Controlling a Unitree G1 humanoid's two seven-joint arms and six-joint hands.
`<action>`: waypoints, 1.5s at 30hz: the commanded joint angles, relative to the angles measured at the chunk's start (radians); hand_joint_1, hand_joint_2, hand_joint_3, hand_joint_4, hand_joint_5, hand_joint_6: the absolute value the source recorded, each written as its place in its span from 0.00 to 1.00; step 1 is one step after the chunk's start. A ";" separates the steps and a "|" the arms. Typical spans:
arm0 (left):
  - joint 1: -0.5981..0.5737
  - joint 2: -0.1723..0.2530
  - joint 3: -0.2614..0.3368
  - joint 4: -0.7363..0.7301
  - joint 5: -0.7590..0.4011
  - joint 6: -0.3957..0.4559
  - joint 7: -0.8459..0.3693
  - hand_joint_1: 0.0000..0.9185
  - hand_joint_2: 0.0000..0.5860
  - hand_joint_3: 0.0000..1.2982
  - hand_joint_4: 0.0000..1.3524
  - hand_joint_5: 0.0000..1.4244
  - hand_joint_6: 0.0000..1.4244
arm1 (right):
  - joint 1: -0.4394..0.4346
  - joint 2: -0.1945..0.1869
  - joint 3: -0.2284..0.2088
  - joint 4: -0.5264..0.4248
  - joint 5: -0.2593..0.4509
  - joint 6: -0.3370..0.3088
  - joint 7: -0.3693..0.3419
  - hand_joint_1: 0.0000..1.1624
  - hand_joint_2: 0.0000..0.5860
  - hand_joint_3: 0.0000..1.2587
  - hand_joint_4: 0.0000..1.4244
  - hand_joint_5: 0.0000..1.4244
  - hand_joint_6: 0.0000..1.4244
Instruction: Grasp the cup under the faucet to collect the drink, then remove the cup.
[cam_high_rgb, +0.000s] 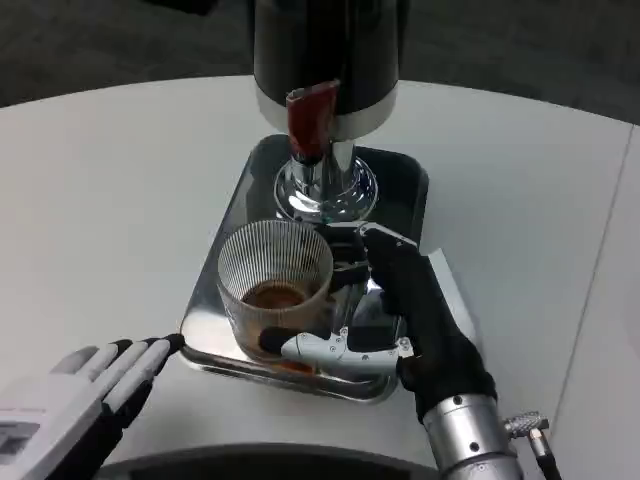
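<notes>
Standing on the round white table (120, 180), a black-and-chrome drink dispenser (325, 60) with red tap lever (310, 120) rises from a shiny rectangular metal tray (405, 185). Ribbed clear glass cup (275, 285), holding a little brown liquid, is above this tray, gripped by right hand (395, 310). Left hand (95, 385) hovers beside the tray, fingers extended, holding nothing.

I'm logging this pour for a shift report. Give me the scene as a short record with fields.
cup: ribbed clear glass above the tray, brown drink at the bottom
tray: shiny metal on the white table
dispenser: dark body, red tap, chrome base behind the cup
right hand: wrapped around the cup
left hand: fingers extended, tips at the tray's near-left corner
</notes>
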 joint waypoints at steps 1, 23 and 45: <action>0.042 -0.011 0.005 -0.047 0.033 0.017 -0.004 0.00 0.18 0.00 0.00 0.00 0.00 | 0.037 0.018 0.022 -0.080 -0.001 0.010 0.021 1.00 0.36 0.54 0.62 0.65 0.84; 0.147 -0.093 0.018 -0.165 0.102 0.032 0.004 0.00 0.16 0.00 0.00 0.00 0.00 | 0.138 0.005 0.047 -0.287 0.007 0.089 0.108 1.00 0.40 0.53 0.62 0.65 0.84; 0.120 -0.086 -0.005 -0.163 0.107 0.062 -0.026 0.00 0.14 0.00 0.00 0.00 0.00 | 0.142 0.002 0.043 -0.361 0.019 0.128 0.145 1.00 0.47 0.51 0.60 0.65 0.85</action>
